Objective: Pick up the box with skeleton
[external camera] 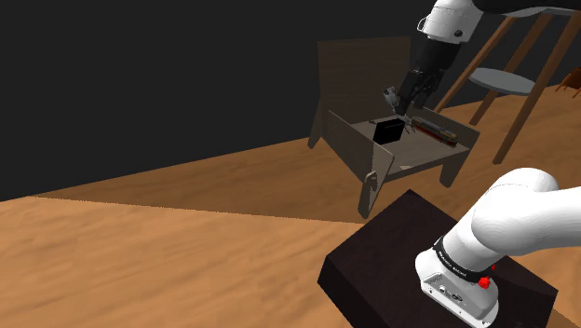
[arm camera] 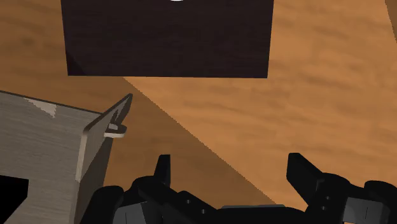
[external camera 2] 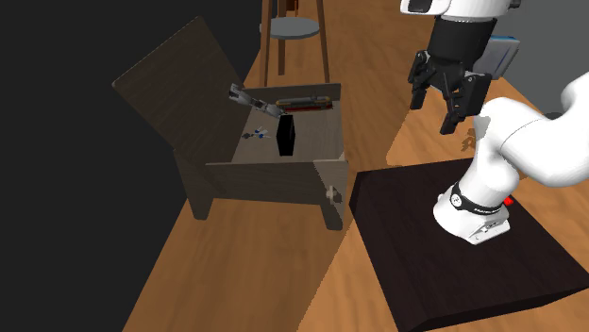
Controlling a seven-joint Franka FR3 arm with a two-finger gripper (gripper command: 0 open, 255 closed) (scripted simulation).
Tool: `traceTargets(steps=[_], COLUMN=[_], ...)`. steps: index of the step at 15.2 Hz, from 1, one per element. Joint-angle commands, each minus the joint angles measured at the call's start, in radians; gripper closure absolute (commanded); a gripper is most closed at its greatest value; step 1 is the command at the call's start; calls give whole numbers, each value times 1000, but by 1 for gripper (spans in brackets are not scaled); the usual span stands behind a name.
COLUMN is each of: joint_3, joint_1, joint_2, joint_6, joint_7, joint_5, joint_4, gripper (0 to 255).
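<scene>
Fingers (arm camera: pixel 163 172) open and empty, away from the black box (external camera 2: pixel 287 135).
Should centre over it, then descend straight.

1. An orange-brown wood-grain floor (external camera: pixel 140 252) (external camera 2: pixel 245 273) (arm camera: pixel 286 108) spreads below me.
2. On it I see a low grey-brown wooden worktop (external camera: pixel 349 140) (external camera 2: pixel 274 179) (arm camera: pixel 44 140) with raised walls and a slanted back panel.
3. Lying on the worktop:
   - a long dark red-brown object (external camera: pixel 435 130) (external camera 2: pixel 304 105) along one edge
   - a grey elongated piece (external camera 2: pixel 255 99)
   - a small blue-grey item (external camera 2: pixel 255 135)
4. Beyond stands a wooden-legged stool with a round grey seat (external camera: pixel 503 81) (external camera 2: pixel 293 28).
5. A black area (external camera: pixel 140 75) (external camera 2: pixel 57 141) lies behind.
</scene>
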Motion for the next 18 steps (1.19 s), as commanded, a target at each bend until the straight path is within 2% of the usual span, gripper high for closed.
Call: traceTargets(steps=[1, 9, 18], joint_3=[0, -205, -449], joint_1=[0, -3, 25], joint_2=[0, 35, 230], joint_6=[0, 96, 259], joint_7=[0, -344, -729], joint_5=[0, -159, -291], joint_4=[0, -84, -52], gripper=[0, 0, 0])
